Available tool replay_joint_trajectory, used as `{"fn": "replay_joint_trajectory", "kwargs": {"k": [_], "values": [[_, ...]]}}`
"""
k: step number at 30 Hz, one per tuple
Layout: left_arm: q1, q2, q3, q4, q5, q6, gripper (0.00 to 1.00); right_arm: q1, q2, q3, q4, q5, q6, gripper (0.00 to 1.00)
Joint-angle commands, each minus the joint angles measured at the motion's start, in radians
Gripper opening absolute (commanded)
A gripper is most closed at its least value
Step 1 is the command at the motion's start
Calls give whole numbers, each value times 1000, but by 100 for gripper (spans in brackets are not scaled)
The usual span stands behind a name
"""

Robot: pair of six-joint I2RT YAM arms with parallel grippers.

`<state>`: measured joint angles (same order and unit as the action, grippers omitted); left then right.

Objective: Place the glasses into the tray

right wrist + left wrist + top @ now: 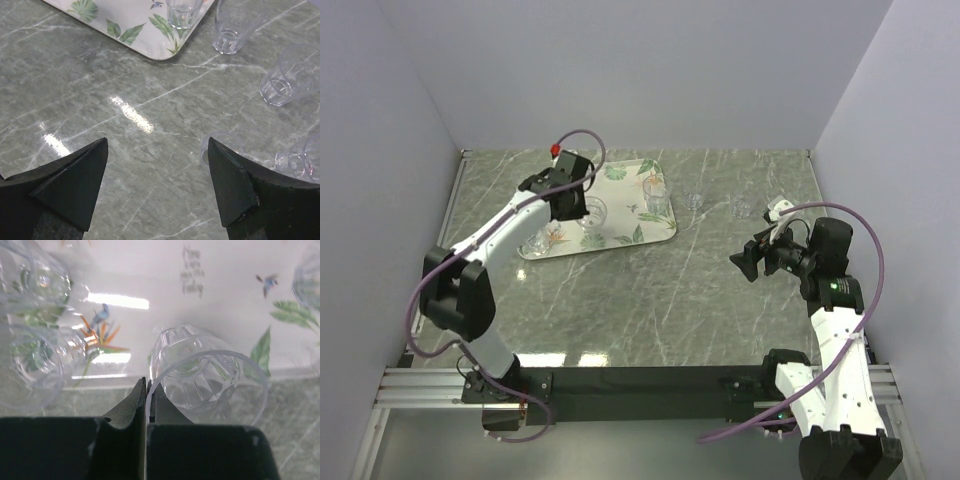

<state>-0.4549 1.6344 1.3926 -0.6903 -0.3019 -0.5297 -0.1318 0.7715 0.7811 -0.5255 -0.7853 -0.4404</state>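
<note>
The leaf-print tray [616, 232] lies at the back left and shows in the left wrist view [225, 290]. My left gripper [570, 197] is over it, its jaws pinched shut [146, 385] on the rim of a clear glass [200, 375] by the tray's near rim. That glass also shows in the top view [592, 212]. Two more glasses [40, 280] [37, 360] stand to its left, and another [657, 195] at the tray's right end. My right gripper [745, 262] is open and empty [157, 150] above bare table. Loose glasses [232, 25] [285, 75] [300, 160] stand on the table to the right.
One small glass [212, 147] is partly hidden behind my right finger. Loose glasses [695, 200] [743, 208] stand between the tray and the right wall. White walls close in the back and both sides of the marble table [640, 300].
</note>
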Motion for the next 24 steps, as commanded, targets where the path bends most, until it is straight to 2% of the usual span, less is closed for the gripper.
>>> {"fn": "replay_joint_trajectory", "kwargs": {"k": [1,12,24], "values": [[61,62,101,41,9,33,0,-11,-18,3,18,4,-6,87],[206,323,359,35,27,71,0,-14,-20,3,18,-2,-4,87],[281,444,463,52,52,83,0,-17,-14,1,21,11,-4,87]]}}
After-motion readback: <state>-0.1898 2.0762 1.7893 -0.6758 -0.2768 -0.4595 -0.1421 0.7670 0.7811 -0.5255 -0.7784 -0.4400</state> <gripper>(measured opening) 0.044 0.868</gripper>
